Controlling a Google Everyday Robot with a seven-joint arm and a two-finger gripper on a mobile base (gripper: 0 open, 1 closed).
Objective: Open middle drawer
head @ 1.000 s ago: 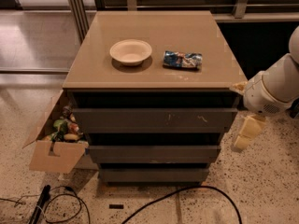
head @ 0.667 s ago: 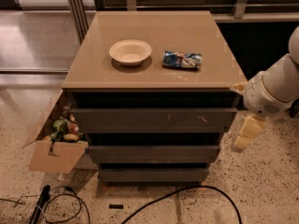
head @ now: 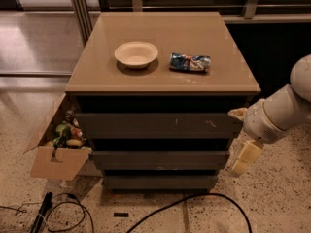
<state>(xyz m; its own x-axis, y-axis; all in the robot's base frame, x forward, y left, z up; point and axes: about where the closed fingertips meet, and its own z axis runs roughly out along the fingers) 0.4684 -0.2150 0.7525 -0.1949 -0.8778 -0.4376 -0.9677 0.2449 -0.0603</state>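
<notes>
Camera view: gripper spread, empty, at right end of shut middle drawer. Bowl and snack packet on cabinet top; cardboard box at left.

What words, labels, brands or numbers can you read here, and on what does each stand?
None can be read.
Blue packet on the cabinet: printed, too blurred to read.
Bowl, middle drawer, gripper right of the cabinet: no text shows.
</notes>
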